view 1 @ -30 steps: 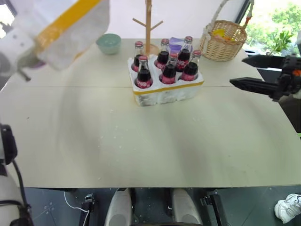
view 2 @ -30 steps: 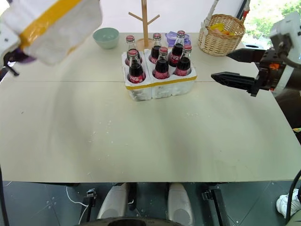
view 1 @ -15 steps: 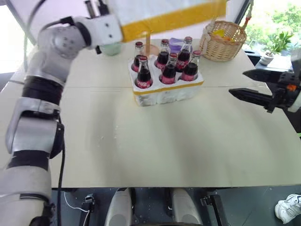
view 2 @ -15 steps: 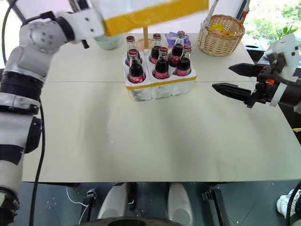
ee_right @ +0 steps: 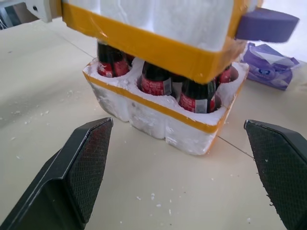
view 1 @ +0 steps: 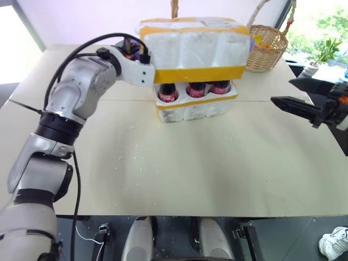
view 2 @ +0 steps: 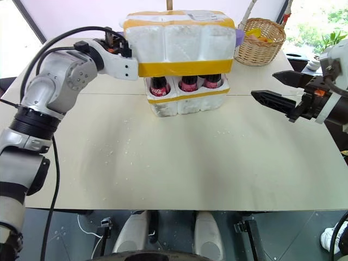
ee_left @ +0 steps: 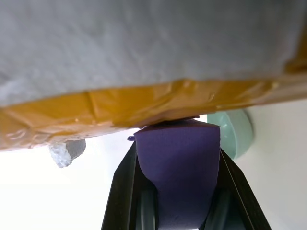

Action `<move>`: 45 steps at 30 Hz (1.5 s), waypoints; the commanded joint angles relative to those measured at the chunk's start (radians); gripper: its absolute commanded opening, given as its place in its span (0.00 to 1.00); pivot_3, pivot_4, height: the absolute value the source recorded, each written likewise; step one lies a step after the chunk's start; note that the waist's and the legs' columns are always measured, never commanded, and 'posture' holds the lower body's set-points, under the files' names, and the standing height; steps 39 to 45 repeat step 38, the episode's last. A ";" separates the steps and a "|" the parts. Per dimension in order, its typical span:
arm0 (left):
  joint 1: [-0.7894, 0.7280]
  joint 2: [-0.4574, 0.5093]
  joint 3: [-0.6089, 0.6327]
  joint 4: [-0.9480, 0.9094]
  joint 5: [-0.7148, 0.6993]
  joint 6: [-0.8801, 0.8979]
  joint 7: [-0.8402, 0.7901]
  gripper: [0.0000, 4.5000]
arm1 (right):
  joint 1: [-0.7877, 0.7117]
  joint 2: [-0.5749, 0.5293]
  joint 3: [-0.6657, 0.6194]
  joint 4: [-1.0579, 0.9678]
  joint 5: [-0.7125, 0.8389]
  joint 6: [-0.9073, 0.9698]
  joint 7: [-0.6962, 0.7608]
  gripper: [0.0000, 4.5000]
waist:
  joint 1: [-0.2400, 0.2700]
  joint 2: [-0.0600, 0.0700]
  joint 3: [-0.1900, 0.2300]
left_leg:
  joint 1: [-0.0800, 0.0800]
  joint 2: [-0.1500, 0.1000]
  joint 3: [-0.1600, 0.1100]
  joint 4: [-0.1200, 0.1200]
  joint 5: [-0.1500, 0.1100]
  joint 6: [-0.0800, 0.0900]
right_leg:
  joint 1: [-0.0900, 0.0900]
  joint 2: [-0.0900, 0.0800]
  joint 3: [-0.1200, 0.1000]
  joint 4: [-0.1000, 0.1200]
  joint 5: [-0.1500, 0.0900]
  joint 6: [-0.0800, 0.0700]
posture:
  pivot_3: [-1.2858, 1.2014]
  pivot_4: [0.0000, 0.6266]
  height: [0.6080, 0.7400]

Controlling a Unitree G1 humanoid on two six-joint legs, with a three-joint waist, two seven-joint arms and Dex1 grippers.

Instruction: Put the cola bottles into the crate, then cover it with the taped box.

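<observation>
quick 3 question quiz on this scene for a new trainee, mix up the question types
1. True or false: the taped box already sits flush on the crate.
2. Which gripper holds the taped box? A left gripper B right gripper C neither
3. Fill in: the red labels of the cola bottles show in the gap between the box and the ____.

Key
1. False: the box hangs over the bottles with a gap above the crate.
2. A: it grips a purple handle on the box's side; the right gripper waits open, off to the side.
3. crate
</observation>
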 commanded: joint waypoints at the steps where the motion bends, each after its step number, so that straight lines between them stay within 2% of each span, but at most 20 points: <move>1: 0.042 -0.006 0.003 -0.077 0.019 0.004 0.006 0.07 | -0.040 0.001 -0.013 0.007 0.014 -0.019 -0.017 1.00 | -0.001 0.000 0.000 | 0.000 0.000 0.000 0.000 0.000 0.000 | 0.000 0.000 0.000 0.000 0.000 0.000 | 0.52 0.24 1.00; 3: 0.075 -0.006 0.005 -0.104 0.023 0.011 -0.006 0.07 | -0.046 0.004 -0.007 0.014 0.012 -0.021 -0.018 1.00 | -0.003 0.000 0.000 | 0.000 0.000 0.000 0.000 0.000 0.000 | 0.000 0.000 0.000 0.000 0.000 0.000 | 0.52 0.24 1.00; 5: 0.114 -0.004 0.011 -0.128 0.022 0.021 -0.015 0.30 | -0.050 0.007 -0.001 0.020 0.009 -0.025 -0.018 1.00 | -0.003 0.000 0.000 | 0.001 0.000 -0.001 0.000 0.000 0.000 | 0.000 0.000 0.000 0.001 0.000 0.000 | 0.52 0.24 1.00; 6: 0.135 -0.002 0.015 -0.141 0.014 0.023 -0.025 0.36 | -0.052 0.008 0.003 0.023 0.007 -0.028 -0.018 1.00 | -0.001 0.000 0.000 | 0.001 0.000 -0.001 0.000 0.000 0.000 | 0.000 0.000 0.000 0.001 0.000 0.000 | 0.52 0.24 1.00; 7: 0.154 0.002 0.018 -0.155 0.010 0.022 -0.033 0.49 | -0.053 0.009 0.007 0.025 0.005 -0.031 -0.019 1.00 | -0.001 0.000 0.000 | 0.000 0.000 -0.001 0.000 0.000 0.000 | 0.000 0.000 0.000 0.001 0.000 0.000 | 0.52 0.24 1.00; 8: 0.173 0.006 0.026 -0.170 -0.002 0.018 -0.042 0.57 | -0.054 0.010 0.010 0.028 0.002 -0.033 -0.019 1.00 | -0.001 0.000 0.000 | 0.000 0.000 0.000 0.000 0.000 0.000 | 0.000 0.000 0.000 0.000 0.000 0.000 | 0.52 0.24 1.00; 14: 0.286 0.044 0.125 -0.231 -0.122 -0.069 0.020 0.57 | -0.045 0.015 0.016 0.039 -0.002 -0.042 -0.017 1.00 | -0.001 0.000 0.000 | 0.000 0.000 -0.001 0.000 0.000 0.000 | 0.000 0.000 0.000 0.000 0.000 0.000 | 0.52 0.24 1.00; 17: 0.394 0.082 0.235 -0.241 -0.284 -0.117 0.005 0.57 | -0.032 0.020 0.017 0.037 0.001 -0.043 -0.020 1.00 | -0.007 0.001 0.000 | 0.001 0.000 -0.001 0.000 0.000 0.000 | 0.000 0.000 0.000 0.001 0.000 0.000 | 0.52 0.24 1.00; 21: 0.470 0.139 0.350 -0.187 -0.412 -0.152 0.015 0.57 | -0.009 0.019 0.016 0.042 -0.002 -0.051 -0.008 1.00 | -0.006 0.001 0.000 | 0.001 0.001 -0.001 0.000 0.000 0.000 | 0.000 0.000 0.000 0.001 0.000 0.000 | 0.52 0.24 1.00; 24: 0.494 0.143 0.440 -0.116 -0.599 -0.113 -0.075 0.57 | -0.008 0.020 0.028 0.059 -0.012 -0.063 -0.004 1.00 | -0.001 0.001 0.000 | 0.001 0.001 -0.001 0.000 0.000 0.000 | 0.001 0.000 0.000 0.001 0.000 0.000 | 0.52 0.24 1.00; 25: 0.501 0.119 0.485 -0.121 -0.729 0.000 -0.162 0.57 | -0.009 0.020 0.032 0.065 -0.015 -0.067 -0.002 1.00 | 0.000 0.001 0.000 | 0.001 0.001 -0.001 0.000 0.000 0.000 | 0.002 0.000 0.000 0.000 0.000 0.000 | 0.52 0.24 1.00; 27: 0.482 0.098 0.619 -0.181 -1.143 0.482 -0.389 0.57 | -0.019 0.020 0.045 0.083 -0.018 -0.072 0.004 1.00 | 0.000 0.000 -0.001 | 0.001 0.001 -0.001 0.000 0.000 0.000 | 0.002 0.000 0.000 0.000 0.000 0.000 | 0.52 0.24 1.00; 28: 0.462 0.143 0.668 -0.185 -1.311 0.712 -0.517 0.57 | -0.022 0.017 0.053 0.092 -0.021 -0.075 0.013 1.00 | -0.004 0.000 0.000 | 0.001 0.001 -0.001 0.000 0.000 0.000 | 0.002 0.000 -0.001 0.000 0.000 0.000 | 0.52 0.24 1.00; 29: 0.452 0.191 0.702 -0.183 -1.410 0.834 -0.609 0.57 | -0.024 0.012 0.062 0.102 -0.027 -0.081 0.024 1.00 | -0.007 0.000 0.000 | 0.001 0.001 -0.001 0.001 0.000 0.000 | 0.002 0.000 -0.001 0.001 0.000 0.000 | 0.52 0.24 1.00; 32: 0.445 0.312 0.705 -0.144 -1.461 0.880 -0.778 0.57 | -0.031 -0.001 0.086 0.129 -0.042 -0.098 0.064 1.00 | -0.019 -0.001 0.000 | 0.001 0.001 -0.002 0.000 0.000 0.000 | 0.001 0.001 -0.002 0.000 0.000 0.000 | 0.52 0.24 1.00; 37: 0.335 0.400 0.665 -0.065 -1.502 0.959 -0.882 0.57 | -0.045 -0.013 0.110 0.158 -0.068 -0.126 0.111 1.00 | -0.024 0.000 0.000 | 0.003 0.001 -0.003 -0.001 0.000 0.000 | 0.003 0.001 -0.002 0.000 0.000 -0.001 | 0.52 0.24 1.00; 45: 0.319 0.409 0.654 -0.051 -1.491 0.954 -0.891 0.57 | -0.049 -0.012 0.113 0.162 -0.071 -0.128 0.114 1.00 | -0.024 0.000 0.000 | 0.003 0.001 -0.002 -0.001 0.000 0.000 | 0.003 0.001 -0.002 0.000 0.000 -0.001 | 0.52 0.24 1.00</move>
